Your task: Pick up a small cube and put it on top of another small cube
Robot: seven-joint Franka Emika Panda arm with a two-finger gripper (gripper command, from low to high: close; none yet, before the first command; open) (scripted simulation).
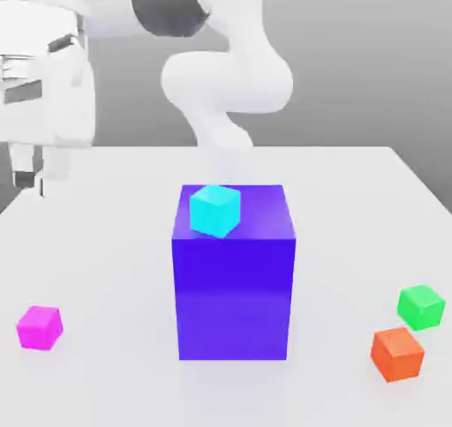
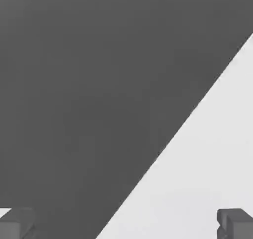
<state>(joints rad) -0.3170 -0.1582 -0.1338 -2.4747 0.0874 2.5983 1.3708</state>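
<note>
So starting from the exterior view's left: the gripper [image 1: 40,180] hangs up high near the table's [image 1: 106,240] back edge with its fingers [image 2: 236,222] spread wide and nothing between them. The pink cube [image 1: 40,327] sits well below it toward the front, on its own with open table all around, so that's an easy grab. In the middle there's the big blue block [image 1: 234,284] with a cyan cube [image 1: 214,210] on top, and over on the right the green cube [image 1: 420,307] sits just beside an orange cube [image 1: 397,353]; they look apart, though it's hard to be sure from this angle. For the reach I'd come straight down over pink, square the fingers to its faces, and carry it high enough later to clear the block.
</note>
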